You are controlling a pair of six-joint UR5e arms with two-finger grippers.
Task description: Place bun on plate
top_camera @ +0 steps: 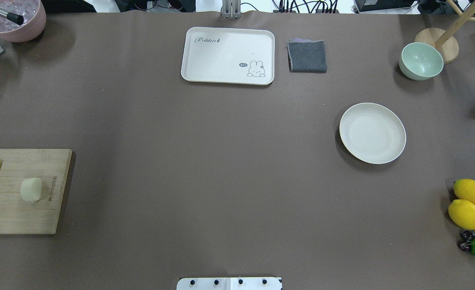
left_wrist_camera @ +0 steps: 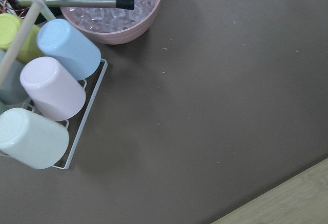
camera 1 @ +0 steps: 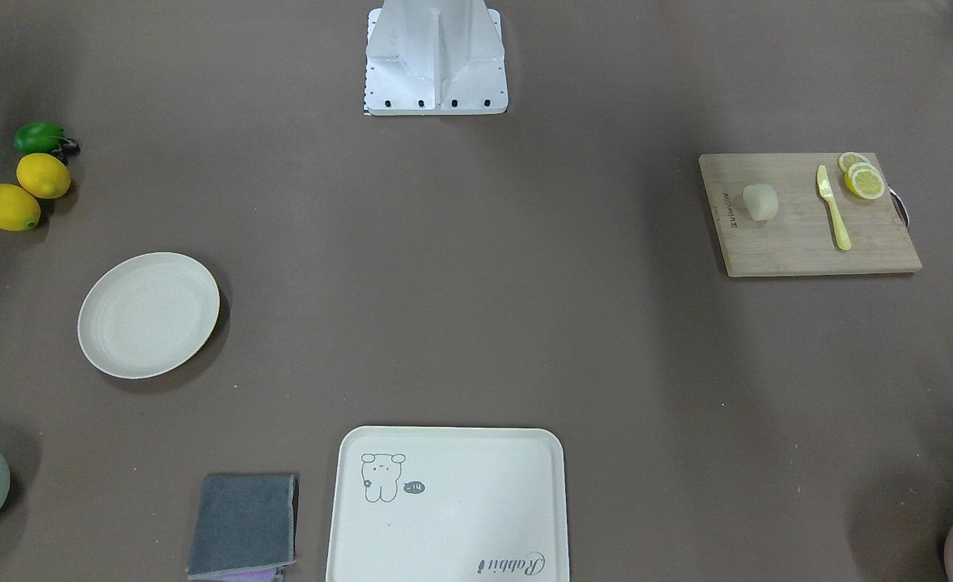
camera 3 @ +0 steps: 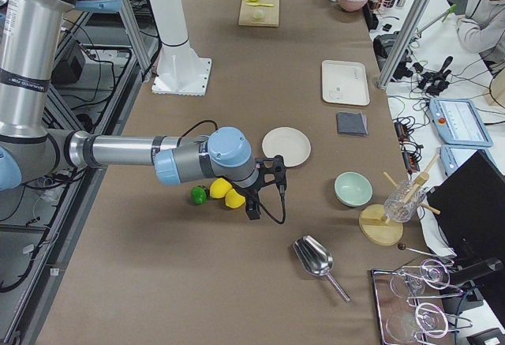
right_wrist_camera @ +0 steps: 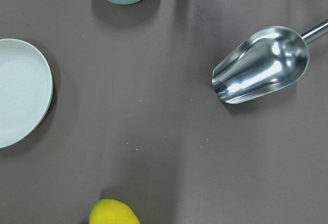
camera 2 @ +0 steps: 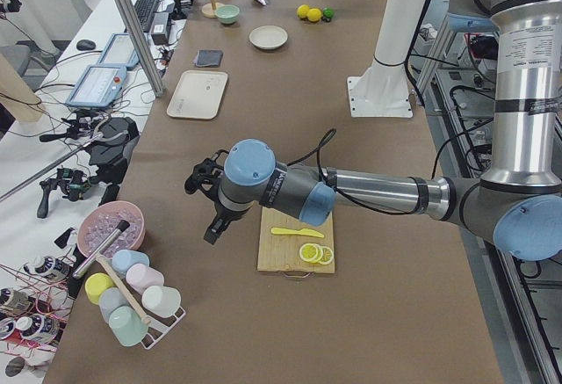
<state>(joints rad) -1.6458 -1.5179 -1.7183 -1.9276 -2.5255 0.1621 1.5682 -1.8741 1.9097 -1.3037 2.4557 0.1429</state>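
The bun (top_camera: 31,189) is found at the left of the tabletop (top_camera: 221,169), on the cutting board (top_camera: 19,219), well apart from the plate (top_camera: 372,133) at right; it is best clasped lightly across its middle by the left gripper (camera 2: 209,217), which is open, as is the right gripper (camera 3: 263,187)

Brown table (top_camera: 221,181), plate (top_camera: 372,133), cutting board (top_camera: 19,217), tray (top_camera: 221,60), grey cloth (top_camera: 308,56), green bowl (top_camera: 421,61), lemons (top_camera: 465,214)

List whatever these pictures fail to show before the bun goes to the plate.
- Left end effector: seen only in the exterior left view, though it can be told to be open.
- Right end effector: open too, exterior right view only.
- Bun: hidden behind the left arm in the exterior left view.
- Cutting board: cut by the overhead view's left edge.
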